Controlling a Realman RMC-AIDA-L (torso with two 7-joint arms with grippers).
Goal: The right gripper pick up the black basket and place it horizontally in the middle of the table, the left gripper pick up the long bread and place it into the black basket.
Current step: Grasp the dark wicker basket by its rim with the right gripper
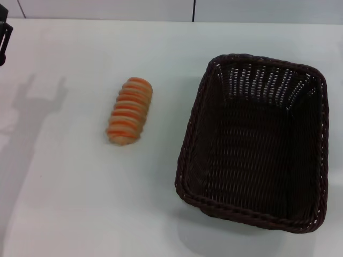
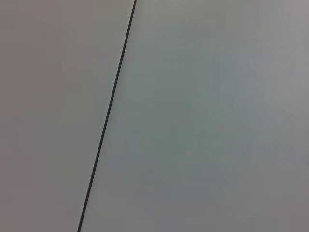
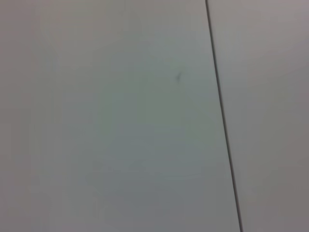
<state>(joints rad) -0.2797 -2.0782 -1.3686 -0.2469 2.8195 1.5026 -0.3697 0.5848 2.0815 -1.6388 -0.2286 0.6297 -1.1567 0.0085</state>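
The black basket (image 1: pixel 196 124) stands empty on the right side of the white table (image 1: pixel 69 203), its long side running away from me. The long bread (image 1: pixel 130 111), striped orange and pale tan, lies on the table to the basket's left, well apart from it. A black part of my left gripper (image 1: pixel 3 40) shows at the far left edge, high above the bread and touching nothing. My right gripper is out of view. Both wrist views show only a plain pale surface crossed by a dark seam.
The left arm's shadow (image 1: pixel 32 107) falls on the table left of the bread. The table's far edge meets a pale wall with a vertical seam (image 1: pixel 193 9). Bare tabletop lies between the bread and the basket and in front of both.
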